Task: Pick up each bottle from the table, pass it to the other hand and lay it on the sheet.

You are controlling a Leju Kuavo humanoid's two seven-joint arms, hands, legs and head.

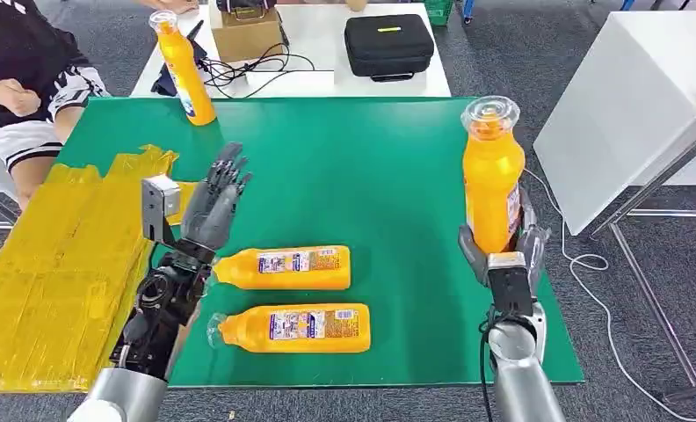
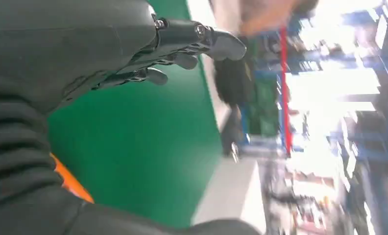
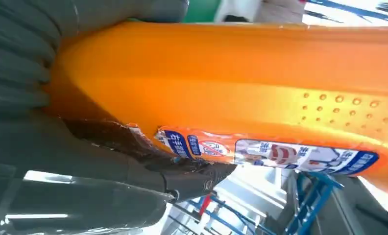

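— Holding anything on the right side?

— Yes. The right hand [image 1: 503,251] is wrapped around the lower part of an orange bottle [image 1: 492,180], which stands upright above the right edge of the green table [image 1: 362,167], clear cap on top. In the right wrist view the fingers [image 3: 182,178] press along the bottle's label and the thick thumb lies across its other side.

— And the left hand?

— The left hand [image 1: 213,202] is raised over the left part of the green table with its fingers spread and nothing between them. In the left wrist view the dark fingertips [image 2: 216,41] point out over bare green surface.

— Where are the other bottles?

— Two lie on their sides on the green table, just right of the left arm: the near bottle [image 1: 292,328] and the far bottle [image 1: 283,268], parallel, caps pointing left. A fourth, the standing bottle [image 1: 184,66], is upright at the far left corner of the table.

— The sheet?

— The yellow sheet [image 1: 54,264] covers the table's left end, wrinkled, with no bottle on it.

— Anything else around?

— A person [image 1: 19,79] sits at the far left. Behind the green table, a white table [image 1: 318,53] carries a black case [image 1: 388,44], a cardboard box [image 1: 246,33] and cables.
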